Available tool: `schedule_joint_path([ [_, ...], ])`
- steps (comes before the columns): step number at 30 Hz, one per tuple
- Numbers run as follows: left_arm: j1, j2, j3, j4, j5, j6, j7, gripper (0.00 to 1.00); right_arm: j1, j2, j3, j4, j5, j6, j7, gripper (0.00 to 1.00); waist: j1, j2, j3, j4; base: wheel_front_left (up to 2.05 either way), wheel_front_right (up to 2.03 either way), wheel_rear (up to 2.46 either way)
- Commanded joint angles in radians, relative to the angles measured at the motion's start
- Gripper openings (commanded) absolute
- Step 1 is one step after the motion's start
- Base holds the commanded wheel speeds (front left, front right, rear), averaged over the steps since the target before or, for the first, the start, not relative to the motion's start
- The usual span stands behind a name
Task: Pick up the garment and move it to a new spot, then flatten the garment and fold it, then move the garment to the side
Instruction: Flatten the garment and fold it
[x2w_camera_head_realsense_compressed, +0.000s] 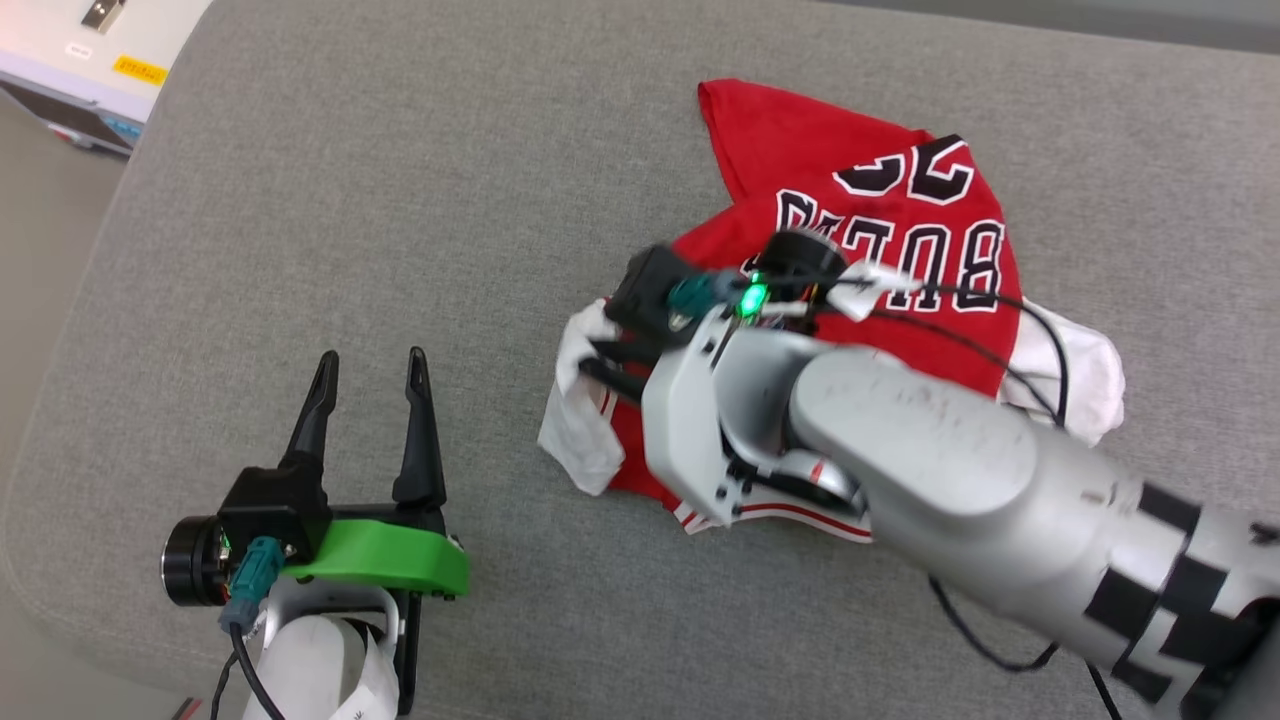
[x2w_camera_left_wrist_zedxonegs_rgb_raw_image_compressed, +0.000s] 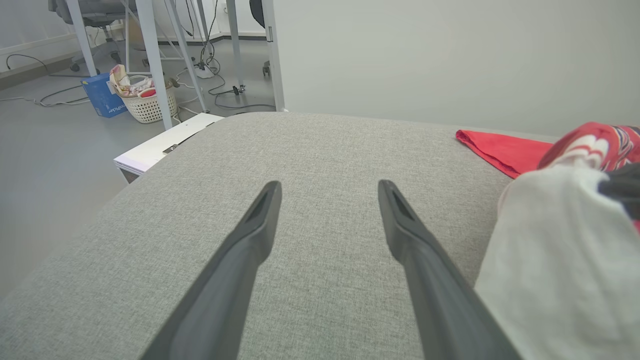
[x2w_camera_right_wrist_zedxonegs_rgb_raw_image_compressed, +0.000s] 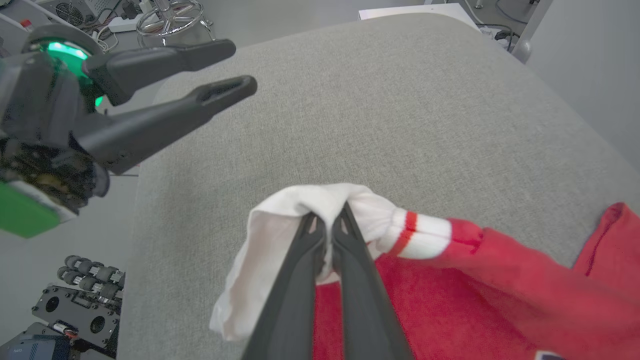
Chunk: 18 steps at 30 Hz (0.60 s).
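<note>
- One crumpled red shirt (x2w_camera_head_realsense_compressed: 900, 200) lies right of centre on the grey cushion (x2w_camera_head_realsense_compressed: 400, 150); two white sleeves show.
- Its black, white-edged print is upside down in the head view: "BUL", the rest hidden by the arm, and a "2" beyond.
- Right hand (x2w_camera_right_wrist_zedxonegs_rgb_raw_image_compressed: 327, 220) is pinched tight on one sleeve (x2w_camera_right_wrist_zedxonegs_rgb_raw_image_compressed: 295, 200).
- Left hand (x2w_camera_head_realsense_compressed: 372, 365) is spread wide, empty, over bare cushion beside the shirt.

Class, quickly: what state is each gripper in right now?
Left gripper: open, holding nothing.
Right gripper: shut on the garment, by its white sleeve.
</note>
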Motion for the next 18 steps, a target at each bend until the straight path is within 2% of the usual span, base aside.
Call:
schedule_joint_path([
  [1,-0.021,-0.004,-0.001,-0.003,-0.009,0.007,-0.006,1.0,0.048,0.014,0.004,0.016,-0.041,-0.001,0.041,0.0,-0.0001,0.0,0.029,0.017,0.0,0.0,0.0],
  [5,-0.033,-0.004,-0.003,-0.002,-0.013,0.011,-0.006,1.0,0.129,0.023,0.004,0.064,-0.12,-0.001,0.124,0.0,-0.0001,0.0,0.044,0.019,0.0,0.0,0.0],
  [8,-0.04,-0.004,-0.005,-0.001,-0.015,0.015,-0.006,1.0,0.149,0.024,0.004,0.095,-0.14,-0.001,0.115,0.0,-0.0001,0.0,0.051,0.017,0.0,0.0,0.0],
  [12,-0.042,-0.004,-0.004,0.005,-0.013,0.017,-0.006,1.0,0.143,0.032,0.004,0.112,-0.141,-0.001,0.047,0.0,-0.0001,0.0,0.046,0.006,0.0,0.0,0.0],
  [13,-0.041,-0.004,-0.003,0.007,-0.011,0.016,-0.006,1.0,0.136,0.031,0.004,0.114,-0.14,-0.001,0.016,0.16,-0.0001,0.0,0.04,0.003,0.0,0.0,0.0],
  [14,-0.04,-0.004,-0.002,0.009,-0.009,0.015,-0.006,1.0,0.132,0.03,0.004,0.115,-0.135,-0.001,-0.01,0.47,-0.0001,0.0,0.033,0.001,0.0,0.0,0.0],
  [15,-0.038,-0.004,0.0,0.011,-0.006,0.014,-0.006,1.0,0.125,0.027,0.005,0.115,-0.124,-0.001,-0.047,1.0,-0.0001,0.0,0.025,-0.003,0.0,0.0,0.0],
  [18,-0.027,-0.004,0.009,0.012,0.003,0.012,-0.006,1.0,0.117,0.004,0.005,0.099,-0.1,-0.001,-0.157,1.0,-0.0001,0.0,-0.009,-0.011,0.0,0.0,0.0],
])
